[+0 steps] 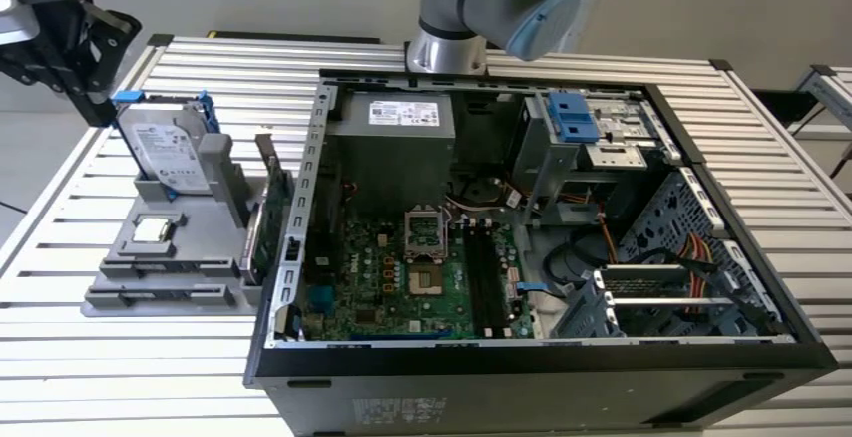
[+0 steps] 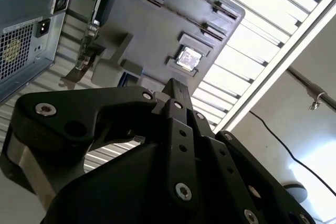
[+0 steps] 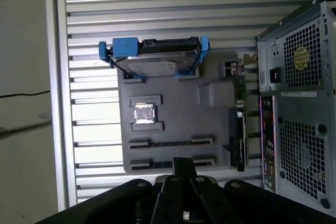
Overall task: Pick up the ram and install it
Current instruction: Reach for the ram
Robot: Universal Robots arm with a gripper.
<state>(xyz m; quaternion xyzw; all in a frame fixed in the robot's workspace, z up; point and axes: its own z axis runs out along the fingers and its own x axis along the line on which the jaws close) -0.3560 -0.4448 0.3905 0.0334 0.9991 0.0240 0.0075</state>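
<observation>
Slatted aluminium table (image 1: 120, 367) carrying an open computer case (image 1: 533, 362), with bare slats to the right of the case in the exterior view. Just beside the case, on the exterior view's left, lies a gray tray (image 3: 173, 90). On it, an expansion card (image 1: 275, 227) stands nearest the case. Farther from the case sit a hard drive (image 3: 152, 64) in a blue caddy and a square processor chip (image 3: 144, 114).

In both wrist views the gripper (image 3: 184, 162) (image 2: 176, 86) hangs above the tray, clear of the case, fingertips pressed together with nothing between them.

Where the ram sits cannot be told. The tray's 2 long slots (image 3: 170, 142) appear as thin dark lines, and the long black sockets (image 1: 482, 277) inside the case give no clear sight of a strip.

White labels mark the hard drive and the power supply (image 1: 393, 158); their print is illegible.
</observation>
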